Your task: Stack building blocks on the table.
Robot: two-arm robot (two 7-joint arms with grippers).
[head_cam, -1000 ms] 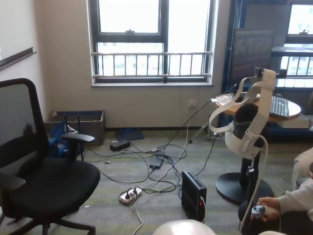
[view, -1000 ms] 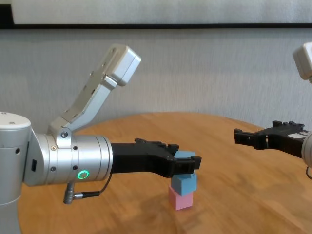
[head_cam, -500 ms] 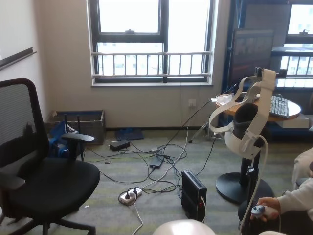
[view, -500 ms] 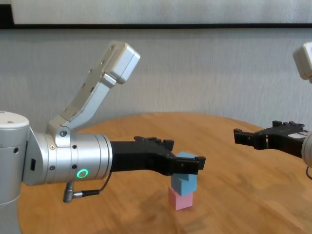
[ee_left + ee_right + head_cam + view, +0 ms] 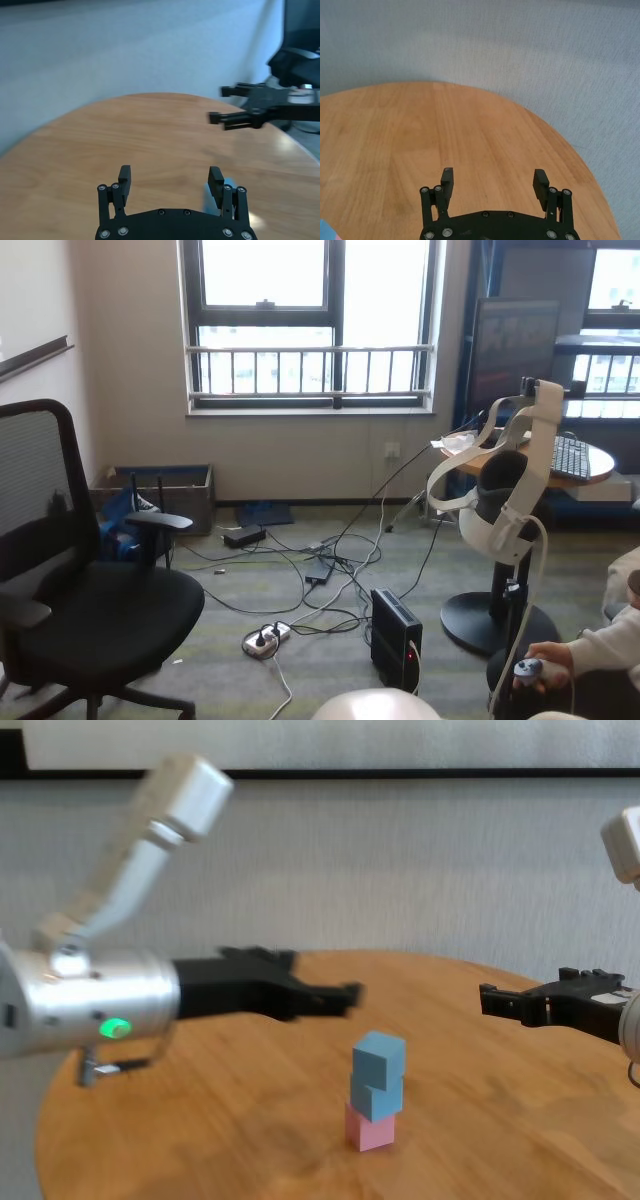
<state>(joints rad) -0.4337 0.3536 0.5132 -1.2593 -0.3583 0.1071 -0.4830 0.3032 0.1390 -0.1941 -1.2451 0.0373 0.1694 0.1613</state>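
Note:
The building blocks stand as one column on the table (image 5: 240, 1120): a pale pink cube (image 5: 370, 1131) at the bottom, a light blue cube (image 5: 379, 1100) on it, and a second light blue cube (image 5: 380, 1056) on top, slightly turned. My left gripper (image 5: 330, 982) is open, above and to the left of the column, touching nothing. In the left wrist view its fingers (image 5: 125, 178) stand wide apart, with a sliver of blue cube (image 5: 226, 186) beside one. My right gripper (image 5: 522, 988) hovers open at the right, well apart from the blocks. The head view shows no blocks.
The round wooden table (image 5: 420, 130) ends at a grey wall just behind it. My right gripper (image 5: 240, 105) shows far off in the left wrist view. The head view shows an office floor with a black chair (image 5: 80, 610) and cables.
My left gripper has opened, let go of the top blue cube and drawn back up and to the left. The three-cube column stays standing. The right arm has not moved.

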